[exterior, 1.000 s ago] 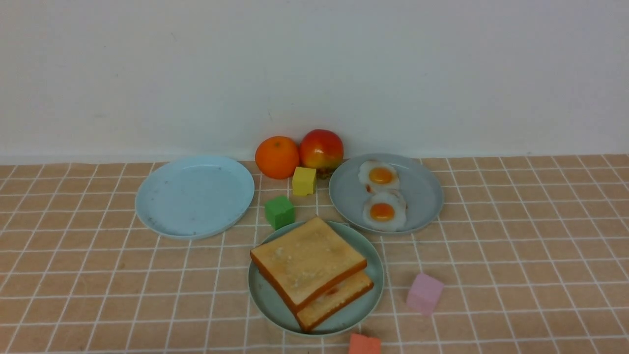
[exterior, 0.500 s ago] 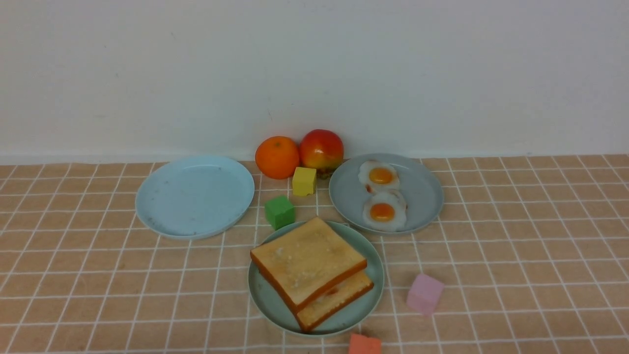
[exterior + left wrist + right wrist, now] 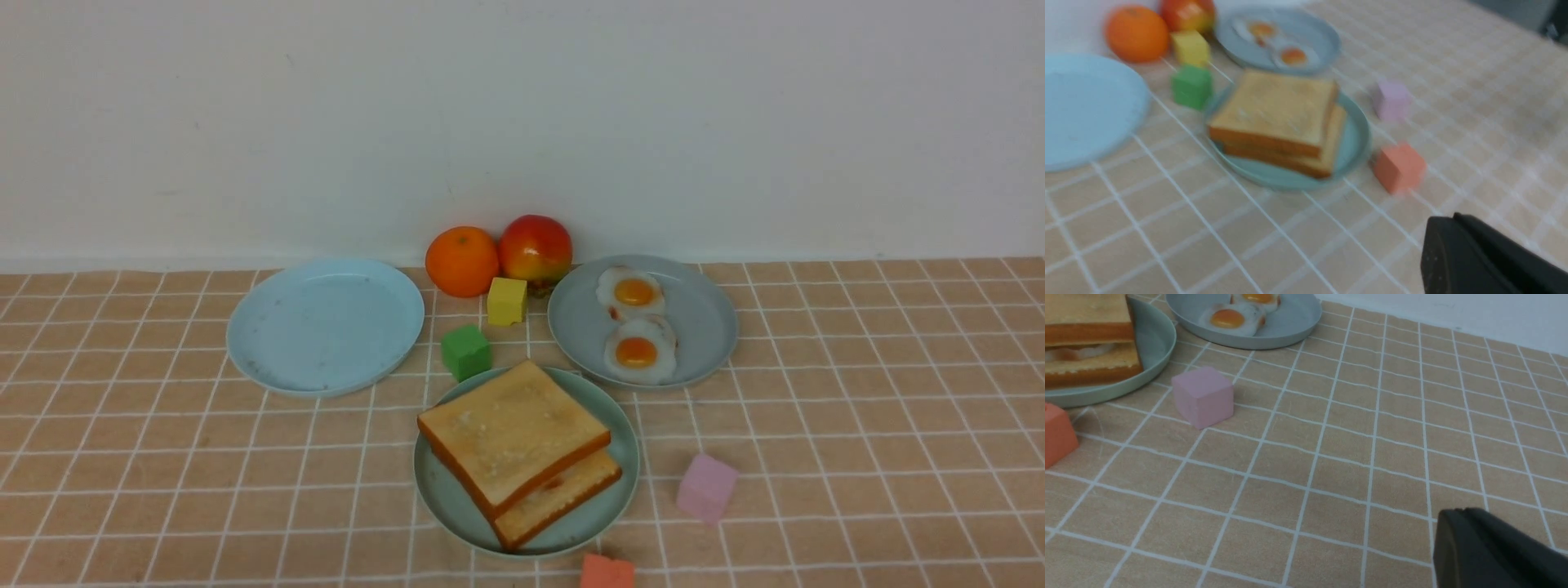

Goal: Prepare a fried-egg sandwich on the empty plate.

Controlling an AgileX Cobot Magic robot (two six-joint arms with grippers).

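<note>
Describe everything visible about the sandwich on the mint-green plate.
The sandwich is two square golden-brown toast slices with darker crusts, stacked flat but offset, the upper slice shifted away from the lower. White and orange fried egg peeks between them. It rests on the mint-green plate; no gripper touches it.

Two toast slices [image 3: 1274, 112] lie stacked on the mint-green plate [image 3: 1353, 143], the upper one skewed so an edge of the lower slice shows. Around it on the checked cloth of the bench [image 3: 1167, 245] stand four blocks — green [image 3: 1191, 85], yellow [image 3: 1190, 47], pink [image 3: 1391, 100] and, just beside the rim, coral [image 3: 1399, 166]. Farther off, a grey-blue plate [image 3: 1323, 41] carries two fried eggs [image 3: 1290, 56]; an orange [image 3: 1137, 33] and an apple [image 3: 1187, 14] sit near it. A sky-blue plate [image 3: 1086, 106] lies apart. One dark part of the left hand [image 3: 1478, 261] fills a corner — the picture is blurred.
</note>
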